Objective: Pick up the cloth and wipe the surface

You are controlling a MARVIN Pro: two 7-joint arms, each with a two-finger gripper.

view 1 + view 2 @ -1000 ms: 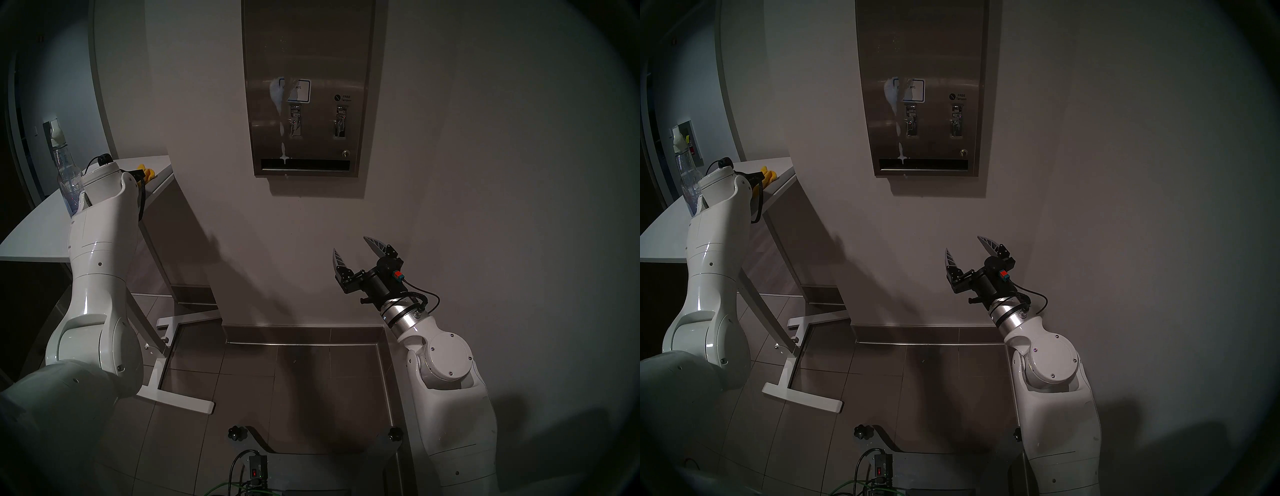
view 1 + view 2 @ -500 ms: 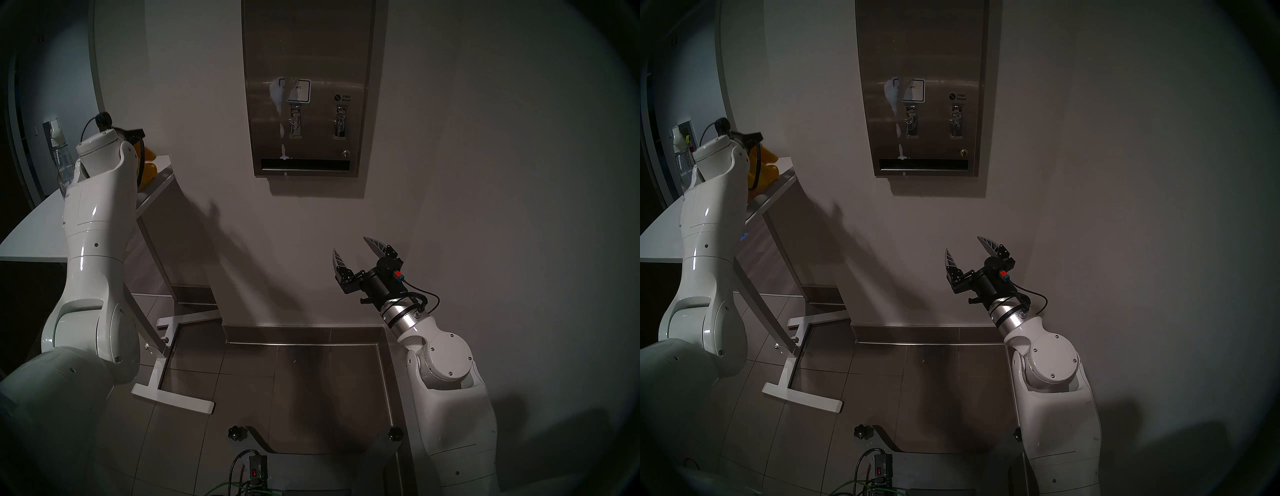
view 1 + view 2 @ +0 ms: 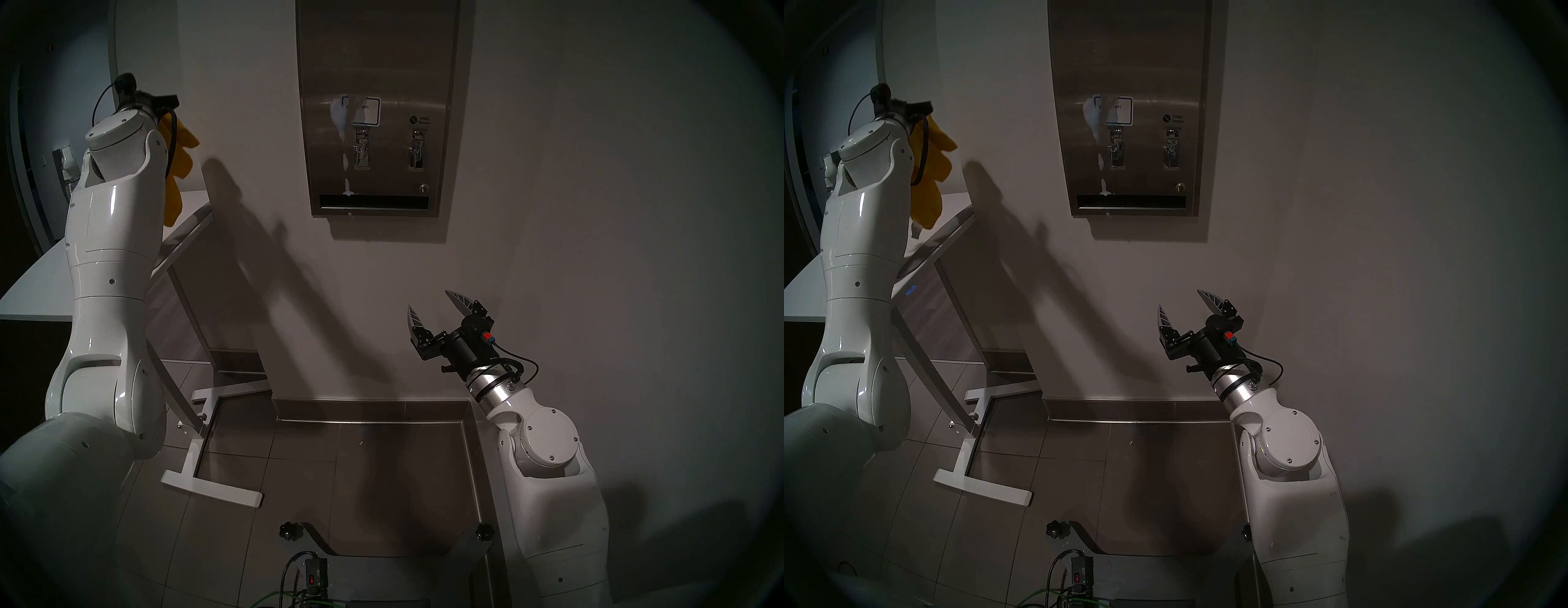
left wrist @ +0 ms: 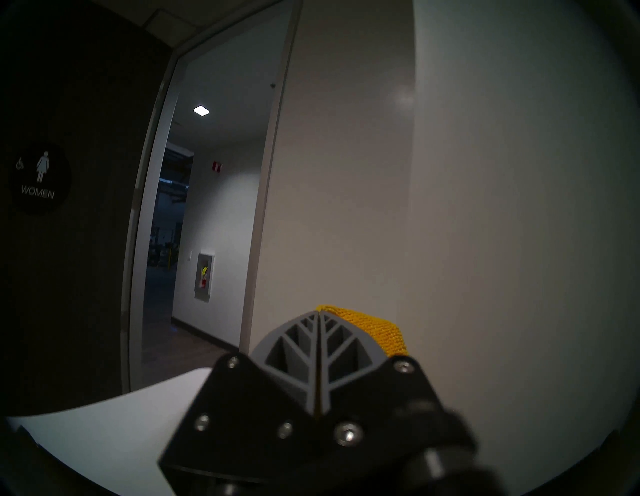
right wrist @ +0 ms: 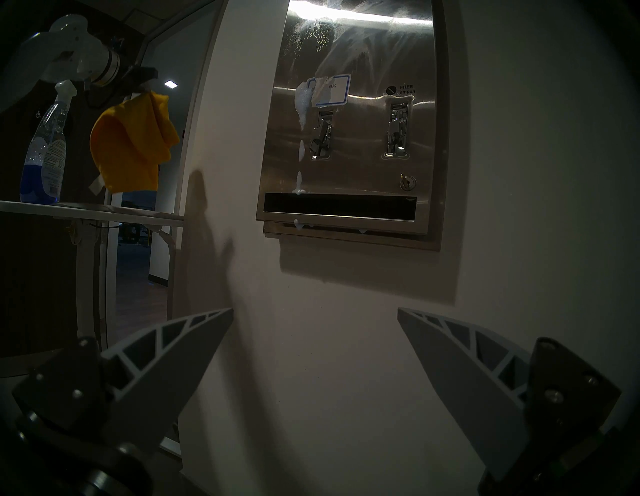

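Overhead, left end effector (image 4: pixel 318 313) clamps one cloth (image 5: pixel 133 145) (mustard-yellow); right end effector (image 5: pixel 315 313) gapes before two knobs.

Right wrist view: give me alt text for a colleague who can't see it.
A steel dispenser on a pale wall, white foam streaking down its left side to the dark slot. At left, the left gripper holds a yellow cloth above a table beside a spray bottle. The right gripper is open and empty.
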